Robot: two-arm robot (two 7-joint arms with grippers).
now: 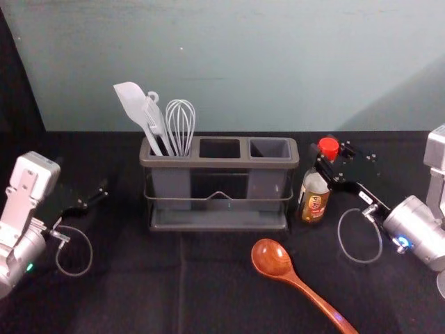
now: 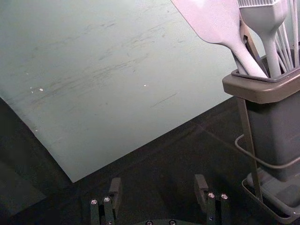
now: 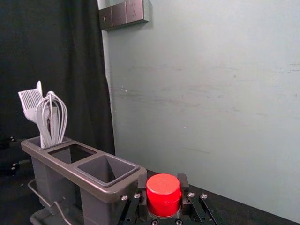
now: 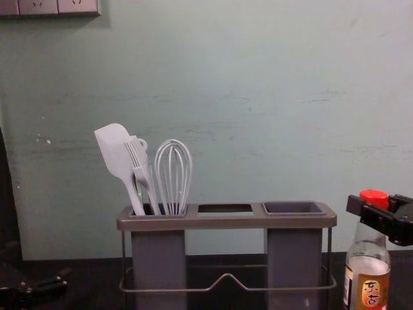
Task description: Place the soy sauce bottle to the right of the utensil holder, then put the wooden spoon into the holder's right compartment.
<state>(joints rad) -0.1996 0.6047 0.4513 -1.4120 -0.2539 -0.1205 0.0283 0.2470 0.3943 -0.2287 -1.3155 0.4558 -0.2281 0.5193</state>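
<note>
My right gripper is shut on the neck of the soy sauce bottle, just right of the utensil holder. Its fingers flank the red cap in the right wrist view, where the gripper is seen from behind. The chest view has the bottle upright beside the holder's right end, its base cut off. On the cloth in front lies the wooden spoon, bowl toward the holder, handle toward the lower right. Left of the holder, my left gripper hangs open and empty; the left wrist view shows the gripper with its fingers apart.
A white spatula, a brush and a whisk stand in the holder's left compartment. The middle and right compartments hold nothing. A pale wall rises behind the black-covered table.
</note>
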